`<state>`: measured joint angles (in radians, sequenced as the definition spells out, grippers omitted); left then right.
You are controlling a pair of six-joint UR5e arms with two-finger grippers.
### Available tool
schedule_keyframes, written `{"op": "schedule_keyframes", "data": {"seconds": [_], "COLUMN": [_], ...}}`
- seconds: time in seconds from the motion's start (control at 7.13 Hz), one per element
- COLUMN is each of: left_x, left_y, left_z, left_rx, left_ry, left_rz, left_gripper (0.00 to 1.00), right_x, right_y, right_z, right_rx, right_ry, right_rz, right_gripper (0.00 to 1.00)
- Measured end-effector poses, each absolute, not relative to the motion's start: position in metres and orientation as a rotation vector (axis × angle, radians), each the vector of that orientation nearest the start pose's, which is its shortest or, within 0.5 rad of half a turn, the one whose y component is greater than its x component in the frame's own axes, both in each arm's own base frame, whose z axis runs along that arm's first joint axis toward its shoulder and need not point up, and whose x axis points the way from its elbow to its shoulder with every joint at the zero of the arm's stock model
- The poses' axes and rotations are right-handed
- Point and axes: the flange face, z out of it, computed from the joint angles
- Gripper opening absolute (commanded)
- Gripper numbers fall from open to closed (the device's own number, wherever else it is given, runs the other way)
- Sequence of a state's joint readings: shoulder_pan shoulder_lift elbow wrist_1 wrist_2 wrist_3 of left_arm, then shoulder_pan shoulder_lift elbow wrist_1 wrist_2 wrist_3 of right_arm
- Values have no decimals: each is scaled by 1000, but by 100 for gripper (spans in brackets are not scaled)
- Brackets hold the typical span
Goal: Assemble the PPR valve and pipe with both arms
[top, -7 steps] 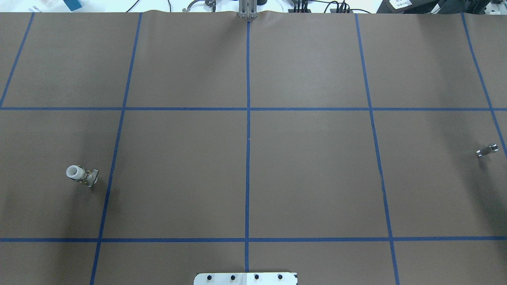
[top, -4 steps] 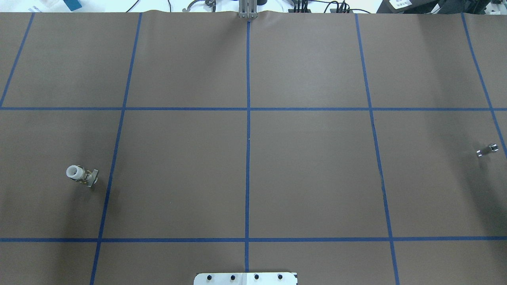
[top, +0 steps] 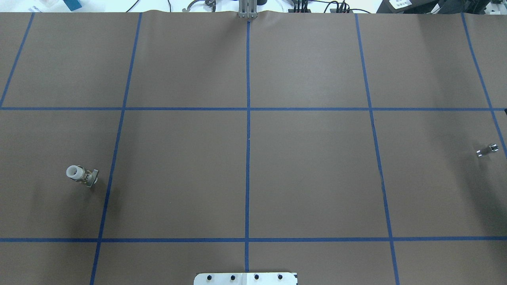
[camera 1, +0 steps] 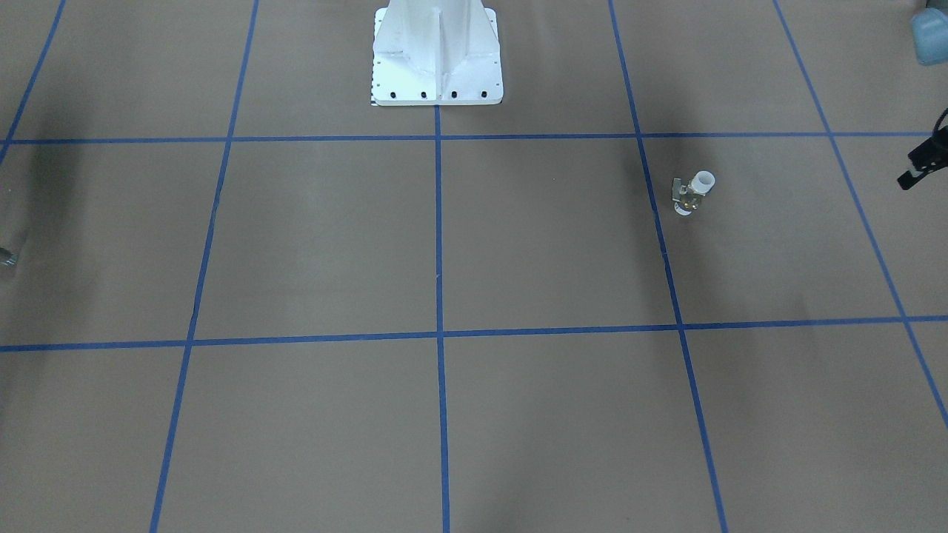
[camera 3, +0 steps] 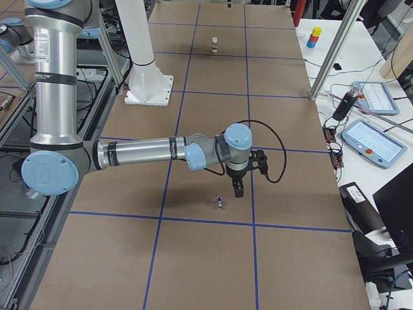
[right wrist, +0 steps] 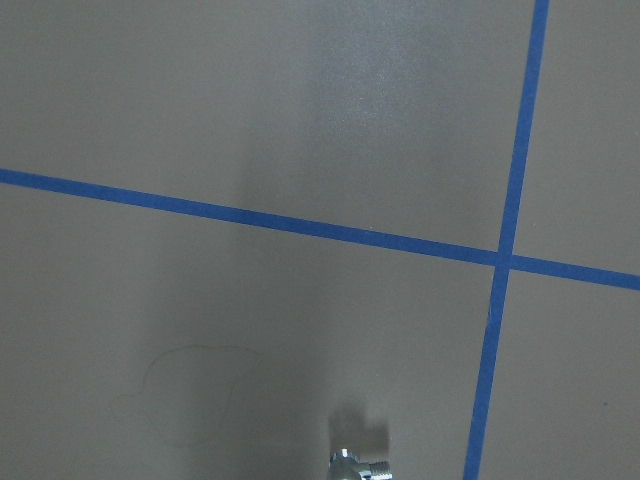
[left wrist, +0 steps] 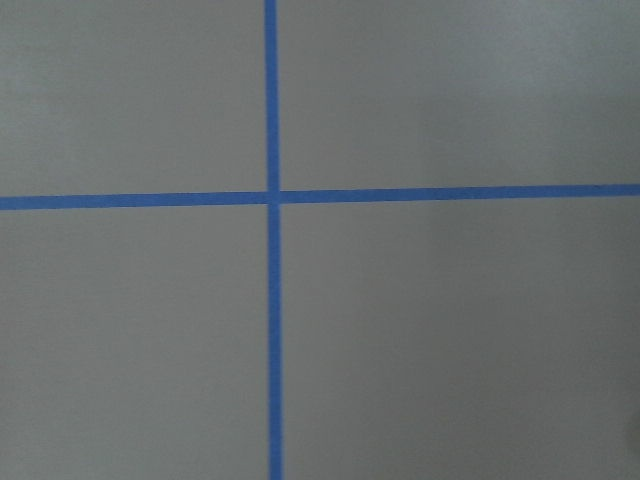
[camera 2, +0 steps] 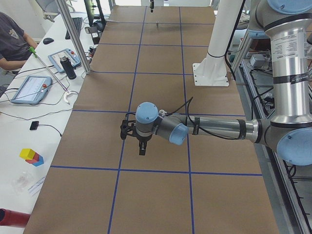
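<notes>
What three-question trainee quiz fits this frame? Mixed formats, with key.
1. True or false: the PPR valve and the pipe are already joined.
2. On the table, the pipe lies toward which side of the robot? A left, B right, C centre.
3. Fill in: the pipe shows at the bottom edge of the ____ wrist view.
Key: 1 false, they lie far apart, at opposite ends of the table; 2 B; 3 right.
</notes>
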<state>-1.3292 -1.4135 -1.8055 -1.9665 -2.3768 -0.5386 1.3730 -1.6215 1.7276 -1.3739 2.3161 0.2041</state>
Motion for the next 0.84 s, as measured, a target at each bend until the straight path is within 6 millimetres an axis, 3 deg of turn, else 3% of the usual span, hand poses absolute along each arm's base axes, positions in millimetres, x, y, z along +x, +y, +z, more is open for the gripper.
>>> {"op": "schedule_keyframes", "data": {"seconds": [0.28, 0.56, 0.7, 0.84], "left_x": [129, 219, 249, 265], "left_y": [-439, -421, -411, -403], "left_z": [513, 479, 470, 458], "left_rx": [71, 45, 36, 27], "left_ry": [896, 865, 860, 866], "left_rz": [-137, -160, -164, -166], "left_gripper": [100, 100, 100, 100], "right_x": [-32, -32, -33, -33], "right_y": [-489, -488, -488, -488], "right_z": [586, 589, 592, 595], "right_rx": [111, 100, 91, 83], "right_ry": [-784, -787, -788, -789], "right_rz": [-55, -43, -36, -31], "right_gripper": [100, 100, 100, 100]}}
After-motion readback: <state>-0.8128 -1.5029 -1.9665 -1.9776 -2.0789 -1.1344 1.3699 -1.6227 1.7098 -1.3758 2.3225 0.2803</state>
